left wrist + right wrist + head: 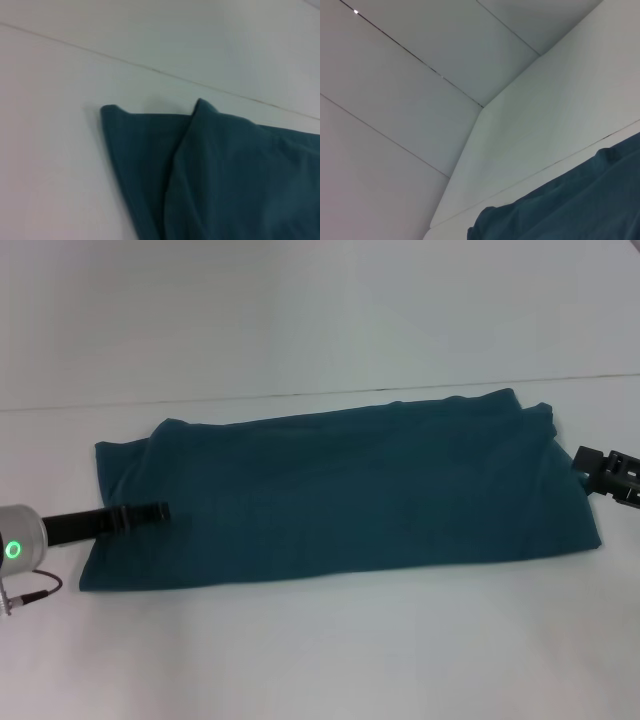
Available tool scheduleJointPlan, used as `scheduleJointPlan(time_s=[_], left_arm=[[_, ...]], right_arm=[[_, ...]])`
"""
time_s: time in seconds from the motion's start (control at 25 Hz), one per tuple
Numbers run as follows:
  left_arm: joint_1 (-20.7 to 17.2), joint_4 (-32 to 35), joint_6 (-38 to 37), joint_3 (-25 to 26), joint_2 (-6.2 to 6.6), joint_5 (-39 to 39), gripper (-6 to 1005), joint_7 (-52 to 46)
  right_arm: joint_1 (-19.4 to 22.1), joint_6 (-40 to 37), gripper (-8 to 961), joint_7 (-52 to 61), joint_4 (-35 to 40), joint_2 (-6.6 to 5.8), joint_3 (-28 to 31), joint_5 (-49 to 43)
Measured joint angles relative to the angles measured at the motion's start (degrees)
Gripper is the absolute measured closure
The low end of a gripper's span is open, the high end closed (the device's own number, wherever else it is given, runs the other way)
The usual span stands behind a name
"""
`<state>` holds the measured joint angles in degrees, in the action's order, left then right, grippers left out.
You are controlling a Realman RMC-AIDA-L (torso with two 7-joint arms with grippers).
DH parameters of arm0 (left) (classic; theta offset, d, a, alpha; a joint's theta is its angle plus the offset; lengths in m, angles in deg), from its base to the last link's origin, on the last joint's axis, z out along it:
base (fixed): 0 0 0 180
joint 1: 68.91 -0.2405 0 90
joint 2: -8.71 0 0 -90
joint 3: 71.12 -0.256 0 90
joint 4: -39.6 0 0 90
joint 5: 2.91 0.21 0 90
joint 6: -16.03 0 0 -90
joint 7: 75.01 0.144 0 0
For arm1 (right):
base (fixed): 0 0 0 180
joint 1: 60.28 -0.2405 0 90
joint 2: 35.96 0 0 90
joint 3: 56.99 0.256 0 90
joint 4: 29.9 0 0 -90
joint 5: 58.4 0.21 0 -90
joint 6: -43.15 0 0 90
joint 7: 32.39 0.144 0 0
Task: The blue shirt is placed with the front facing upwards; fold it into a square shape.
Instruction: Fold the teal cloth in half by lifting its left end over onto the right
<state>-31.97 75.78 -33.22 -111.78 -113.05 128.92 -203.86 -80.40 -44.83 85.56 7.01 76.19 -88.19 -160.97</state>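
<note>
One folded garment, the blue shirt [340,495], lies on the white table [320,650] as a wide band, its long axis running left to right and rising slightly toward the far right; only plain teal cloth shows. The left gripper [150,512] reaches over the shirt's near-left end, the right gripper [590,465] just beside its right end; I cannot tell how either's jaws stand.

White table [320,660], one shirt [340,490].
You see the shirt lying flat, folded into a long band, plain side up.
</note>
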Motion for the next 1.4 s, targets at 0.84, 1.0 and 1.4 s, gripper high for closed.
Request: scheduleJointPlan(time_s=[0.84, 1.0, 1.4], left_arm=[[-4.5, 7.85, 0.04, 0.24, -1.4, -3.42, 123, 0.34], [-4.05, 7.6, 1.49, -0.59, -1.6, -0.59, 123, 0.66], [-3.22, 5.34, 2.82, -2.14, -1.3, 0.2, 124, 0.41]], right_arm=[[0.35, -0.35, 26, 0.0, 0.0, -0.01, 0.0, 0.0], [0.35, -0.35, 26, 0.0, -0.03, -0.01, 0.0, 0.0], [0.27, -0.2, 26, 0.0, -0.34, 0.0, 0.0, 0.0]])
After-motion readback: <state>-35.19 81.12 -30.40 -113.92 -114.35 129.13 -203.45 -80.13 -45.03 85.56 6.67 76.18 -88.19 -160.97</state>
